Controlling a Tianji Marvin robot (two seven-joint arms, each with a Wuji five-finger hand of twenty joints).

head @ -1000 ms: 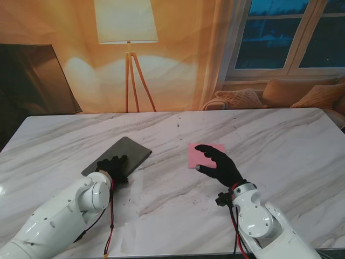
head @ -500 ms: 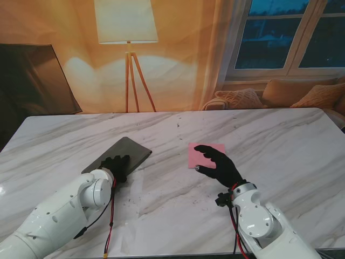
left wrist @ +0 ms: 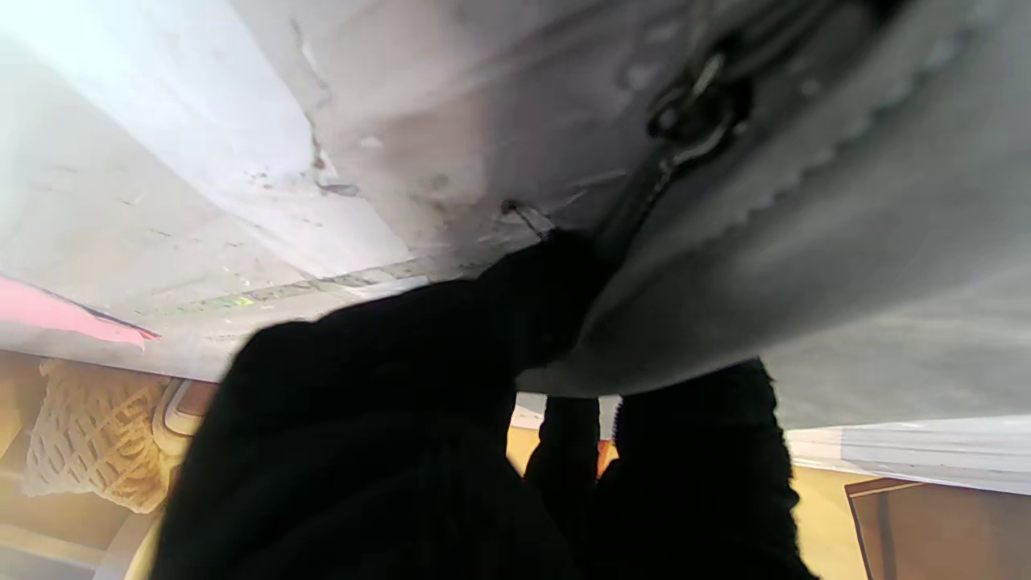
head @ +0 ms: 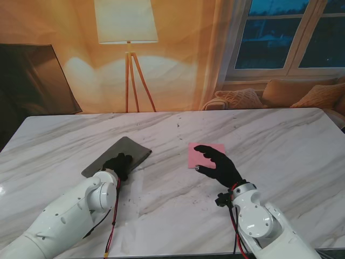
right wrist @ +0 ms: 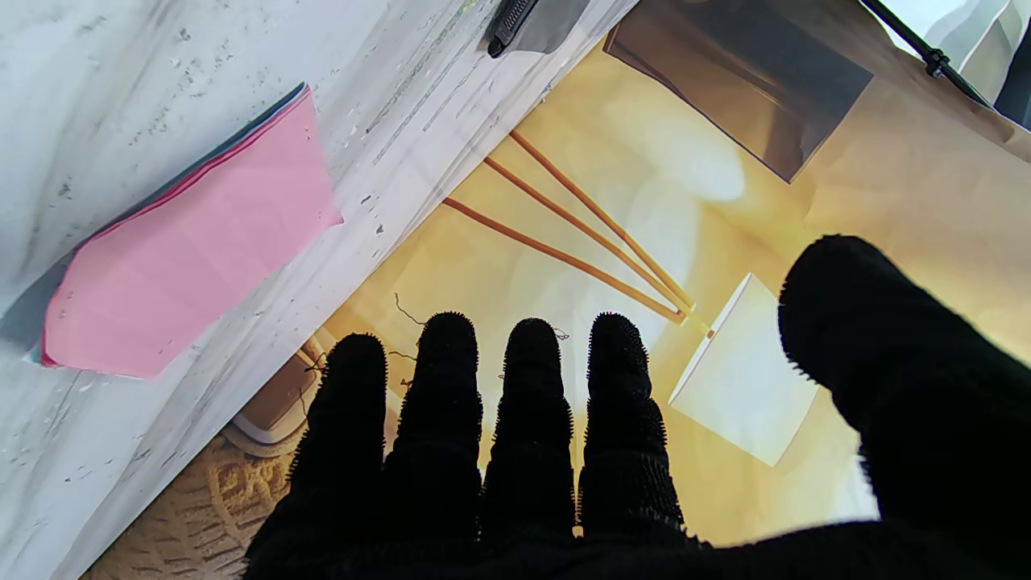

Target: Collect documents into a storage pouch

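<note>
Left hand: my left hand (head: 117,164) sat left of centre in the stand frame, its black fingers (left wrist: 556,298) closed on the near edge of the pouch.
Pouch: the grey pouch (head: 117,155) lay flat on the table (head: 280,135), left of centre; in the left wrist frame its edge (left wrist: 773,266) curved over my thumb tip, with the other fingers on its far side, and the metal zipper pull (left wrist: 697,101) showed toward the upper right.
Right hand: my right hand (head: 216,162) was right of centre in the stand frame, spread wide and holding nothing; the four fingers (right wrist: 527,403) stood side by side, the thumb (right wrist: 878,338) well apart.
Documents: the pink sheets (head: 205,154) lay flat on the table near centre, my right fingertips over their far left part; whether they touched, I could not tell. In the right wrist frame the stack (right wrist: 193,242) filled the upper left, a darker sheet edge showing beneath the pink.
Spacing: pouch and sheets lay apart.
</note>
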